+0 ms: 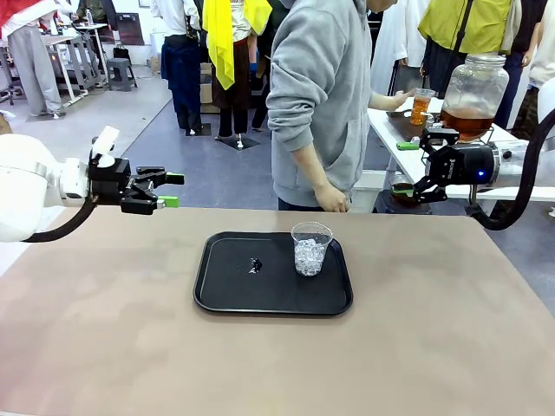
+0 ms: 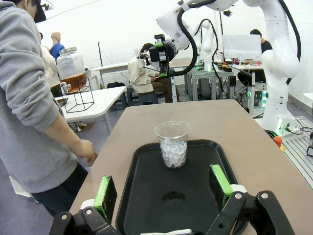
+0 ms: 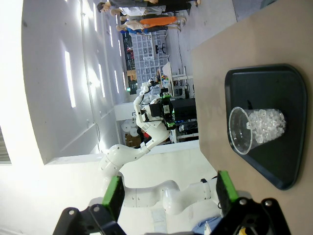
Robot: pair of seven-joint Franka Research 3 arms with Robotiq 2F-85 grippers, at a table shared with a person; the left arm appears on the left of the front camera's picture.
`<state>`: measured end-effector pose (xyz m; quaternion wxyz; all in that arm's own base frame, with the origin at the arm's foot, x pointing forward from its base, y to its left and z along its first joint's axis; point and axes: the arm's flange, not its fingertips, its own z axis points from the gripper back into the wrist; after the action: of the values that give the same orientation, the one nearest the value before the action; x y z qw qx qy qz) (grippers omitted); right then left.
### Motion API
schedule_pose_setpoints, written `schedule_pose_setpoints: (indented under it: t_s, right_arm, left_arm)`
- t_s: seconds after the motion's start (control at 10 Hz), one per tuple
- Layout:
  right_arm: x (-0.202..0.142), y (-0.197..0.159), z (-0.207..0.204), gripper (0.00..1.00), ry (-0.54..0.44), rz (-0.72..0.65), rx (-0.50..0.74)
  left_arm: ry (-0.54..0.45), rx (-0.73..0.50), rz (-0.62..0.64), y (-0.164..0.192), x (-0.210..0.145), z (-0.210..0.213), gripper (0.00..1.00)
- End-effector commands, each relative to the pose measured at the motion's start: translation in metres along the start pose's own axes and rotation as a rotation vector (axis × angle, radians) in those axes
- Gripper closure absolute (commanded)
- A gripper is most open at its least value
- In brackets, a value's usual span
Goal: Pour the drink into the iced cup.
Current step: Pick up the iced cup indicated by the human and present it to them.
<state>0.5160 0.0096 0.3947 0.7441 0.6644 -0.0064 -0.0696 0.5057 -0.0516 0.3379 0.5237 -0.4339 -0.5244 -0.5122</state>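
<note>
Far left: black, green-padded left gripper [image 1: 173, 191], spread wide, empty, above tan table [image 1: 104, 329]. Centre: flat black rectangular tray [image 1: 225, 290] bearing upright clear plastic cup of ice [image 1: 310, 249] on its right half. Right: right gripper [image 1: 414, 166], spread, empty. Behind, on white side table [image 1: 384, 132]: small clear cup [image 1: 421, 106] and round glass dispenser jar [image 1: 473, 91], both holding amber drink.

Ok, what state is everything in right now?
Tray: flat on table.
Dispenser jar: lidded, partly full of drink.
Small cup: holds drink, on side table.
Iced cup: upright on tray, ice inside, no drink.
Left gripper: open, empty.
Right gripper: open, empty.
</note>
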Motion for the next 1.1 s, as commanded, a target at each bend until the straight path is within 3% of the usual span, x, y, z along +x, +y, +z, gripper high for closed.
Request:
schedule_pose_setpoints:
  t_s: [0.0, 1.0]
  right_arm:
    - [0.0000, 0.0015, 0.0000, 0.00, -0.001, 0.005, 0.000]
    - [0.0000, 0.0015, 0.0000, 0.00, -0.001, 0.005, 0.000]
  left_arm:
    - [0.009, -0.003, -0.004, -0.0004, 0.0011, -0.0003, 0.00]
    - [0.009, -0.003, -0.004, -0.0004, 0.0011, -0.0003, 0.00]
